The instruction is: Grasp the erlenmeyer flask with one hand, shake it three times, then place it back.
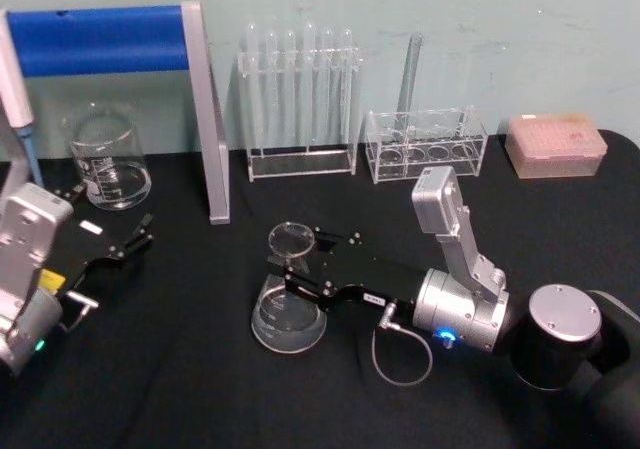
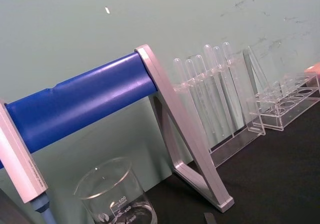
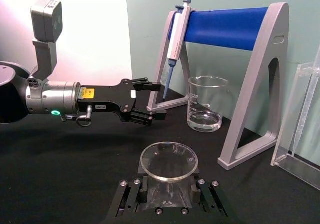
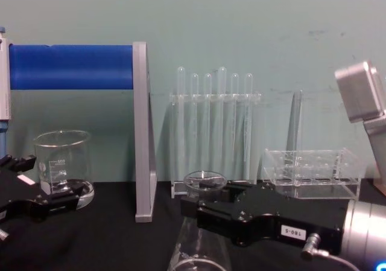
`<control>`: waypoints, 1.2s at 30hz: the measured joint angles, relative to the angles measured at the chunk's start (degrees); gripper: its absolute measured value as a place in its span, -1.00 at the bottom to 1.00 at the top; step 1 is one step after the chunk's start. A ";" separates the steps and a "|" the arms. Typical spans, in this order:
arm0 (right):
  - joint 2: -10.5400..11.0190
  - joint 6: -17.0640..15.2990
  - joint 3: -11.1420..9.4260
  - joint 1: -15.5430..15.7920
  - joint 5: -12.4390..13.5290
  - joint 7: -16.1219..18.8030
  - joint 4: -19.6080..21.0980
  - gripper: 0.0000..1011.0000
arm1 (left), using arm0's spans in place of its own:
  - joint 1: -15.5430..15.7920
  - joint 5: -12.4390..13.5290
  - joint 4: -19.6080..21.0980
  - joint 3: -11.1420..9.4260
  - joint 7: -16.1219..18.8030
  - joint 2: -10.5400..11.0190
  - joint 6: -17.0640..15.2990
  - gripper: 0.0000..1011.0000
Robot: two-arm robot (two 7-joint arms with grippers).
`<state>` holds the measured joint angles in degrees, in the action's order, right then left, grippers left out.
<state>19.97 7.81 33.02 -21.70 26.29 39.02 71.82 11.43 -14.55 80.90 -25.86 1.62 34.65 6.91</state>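
The erlenmeyer flask (image 1: 286, 321) is clear glass with a wide base and a flared rim (image 3: 169, 160). Its base seems to rest on the black table, left of centre. My right gripper (image 1: 300, 264) reaches in from the right, its black fingers (image 3: 131, 196) part-open on either side of the flask's neck just under the rim. In the chest view the flask (image 4: 199, 253) widens below the right gripper (image 4: 204, 209). My left gripper (image 1: 112, 217) hovers at the left near the beaker, open and holding nothing; the right wrist view shows that left gripper (image 3: 156, 102) with spread fingers.
A glass beaker (image 1: 108, 159) stands at the back left under a blue-barred pipette stand (image 1: 205, 109) with a pipette (image 3: 176, 39) hanging on it. Behind are a test tube rack (image 1: 300, 99), a second clear rack (image 1: 425, 144) and a pink tip box (image 1: 555, 144).
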 joint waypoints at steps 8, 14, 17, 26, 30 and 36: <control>0.03 -0.12 -0.01 0.01 -0.08 0.03 -0.02 0.22 | 0.00 0.00 0.00 0.00 0.00 0.00 0.00 0.98; 0.02 -0.13 -0.01 0.01 -0.03 0.05 -0.02 0.57 | 0.00 0.00 0.00 0.00 0.00 0.00 0.00 0.98; 0.01 -0.12 -0.01 0.00 -0.02 0.06 -0.02 0.71 | 0.00 0.00 0.00 0.00 0.00 0.00 0.00 0.98; 0.01 -0.11 -0.01 0.00 0.03 0.10 -0.01 0.98 | 0.00 0.00 0.00 0.00 0.00 0.00 0.00 0.98; 0.01 -0.09 -0.01 0.00 0.05 0.10 -0.01 0.98 | 0.00 0.00 0.00 0.00 0.00 0.00 0.00 0.98; 0.80 0.12 -0.23 0.18 1.08 1.81 0.69 0.98 | 0.00 0.00 0.00 0.00 0.00 0.00 0.00 0.98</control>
<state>20.78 7.93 32.79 -21.52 27.37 40.83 72.52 11.43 -14.55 80.90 -25.86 1.62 34.65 6.91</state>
